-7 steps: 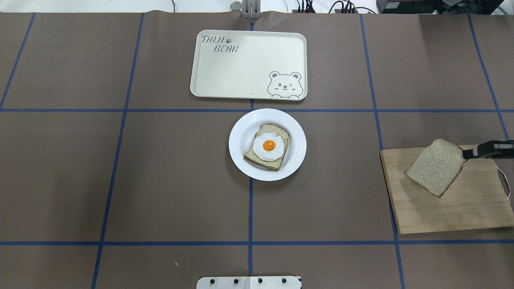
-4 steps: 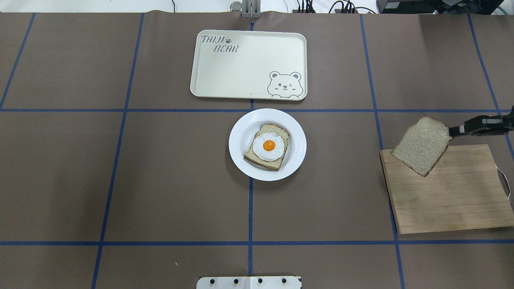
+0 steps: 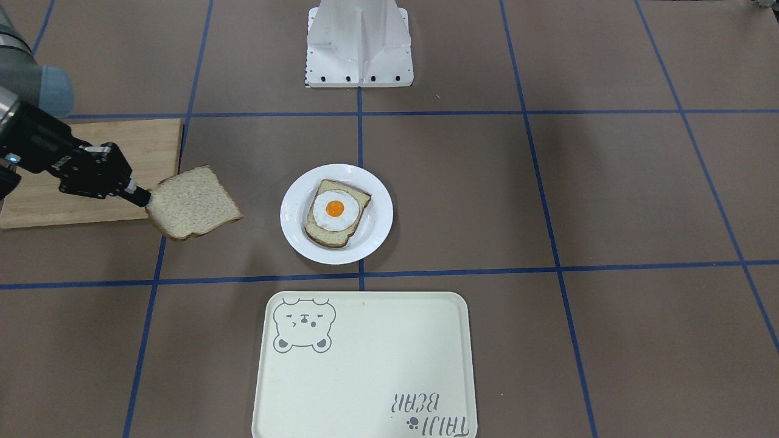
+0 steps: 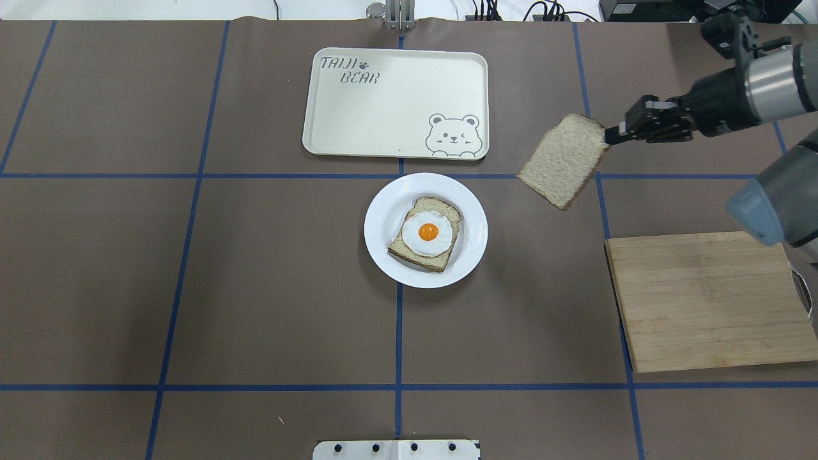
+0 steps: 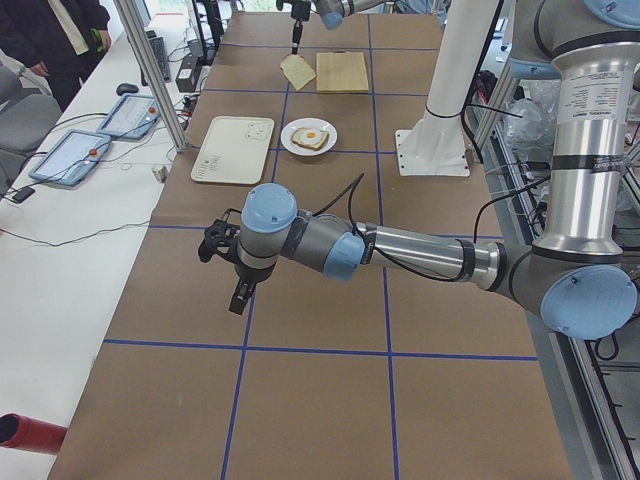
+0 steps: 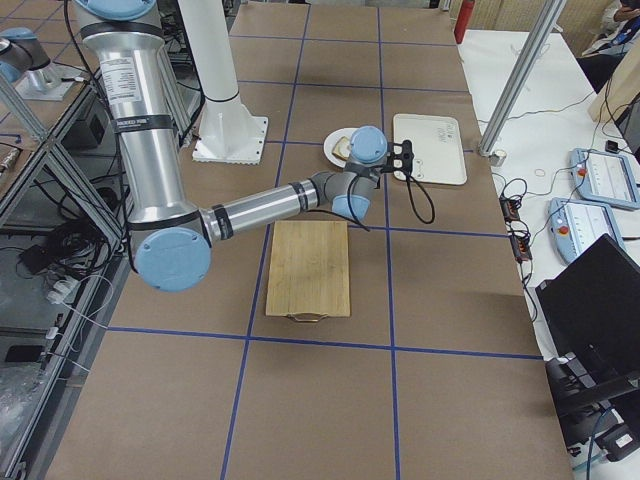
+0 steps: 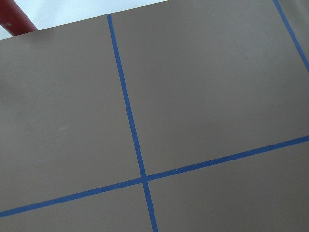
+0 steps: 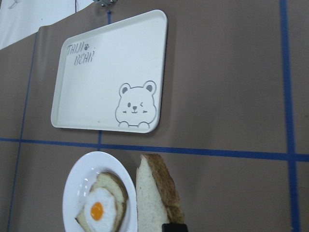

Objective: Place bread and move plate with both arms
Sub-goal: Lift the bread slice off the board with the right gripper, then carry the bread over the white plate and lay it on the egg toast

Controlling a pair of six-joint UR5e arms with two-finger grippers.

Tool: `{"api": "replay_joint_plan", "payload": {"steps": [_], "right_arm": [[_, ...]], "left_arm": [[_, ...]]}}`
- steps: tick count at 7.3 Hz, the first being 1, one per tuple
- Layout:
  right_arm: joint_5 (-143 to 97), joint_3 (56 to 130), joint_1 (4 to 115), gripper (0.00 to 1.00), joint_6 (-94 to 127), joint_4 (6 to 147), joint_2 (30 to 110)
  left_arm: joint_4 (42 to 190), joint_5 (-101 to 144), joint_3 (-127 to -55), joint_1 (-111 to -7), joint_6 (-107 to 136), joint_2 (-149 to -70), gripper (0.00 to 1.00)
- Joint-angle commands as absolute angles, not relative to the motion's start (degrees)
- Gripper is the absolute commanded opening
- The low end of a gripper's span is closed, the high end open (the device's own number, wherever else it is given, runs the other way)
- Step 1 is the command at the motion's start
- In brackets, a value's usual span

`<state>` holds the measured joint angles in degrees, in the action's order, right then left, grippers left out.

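Right hand (image 4: 612, 135): fingers closed on one crust edge of the bread (image 4: 562, 161). The hand points down at a slant toward the middle of the worktop (image 4: 255, 287), with the right arm (image 4: 760, 89) stretched out nearly level behind it. The slice hangs tilted in the air, clear of the worktop, between the wooden board (image 4: 709, 300) and the plate (image 4: 471, 220), touching neither. The plate sits at the centre, carrying an egg-topped slice (image 4: 427, 233), just beside the bear tray (image 4: 396, 102). Left hand (image 5: 240, 297): points down above bare worktop, well apart from the plate. Whether it is open or closed cannot be told.
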<state>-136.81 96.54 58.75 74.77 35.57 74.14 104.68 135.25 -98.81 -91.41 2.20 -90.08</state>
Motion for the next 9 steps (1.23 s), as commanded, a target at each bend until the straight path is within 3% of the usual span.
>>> {"api": "replay_joint_plan", "payload": {"steps": [1, 3, 9], "right_arm": [[-129.1, 95.2, 49.5, 0.00, 75.3, 35.9, 66.7], [-127.4, 92.4, 45.8, 0.00, 60.3, 35.7, 66.0], [-124.4, 89.2, 40.3, 0.00, 56.3, 35.2, 62.2]], "left_arm": [[104.7, 135.3, -98.1, -91.4, 2.1, -90.4, 0.98], [104.7, 135.3, -98.1, -91.4, 2.2, -90.3, 0.98], [104.7, 135.3, -96.9, -91.4, 2.1, -89.9, 0.98]]}}
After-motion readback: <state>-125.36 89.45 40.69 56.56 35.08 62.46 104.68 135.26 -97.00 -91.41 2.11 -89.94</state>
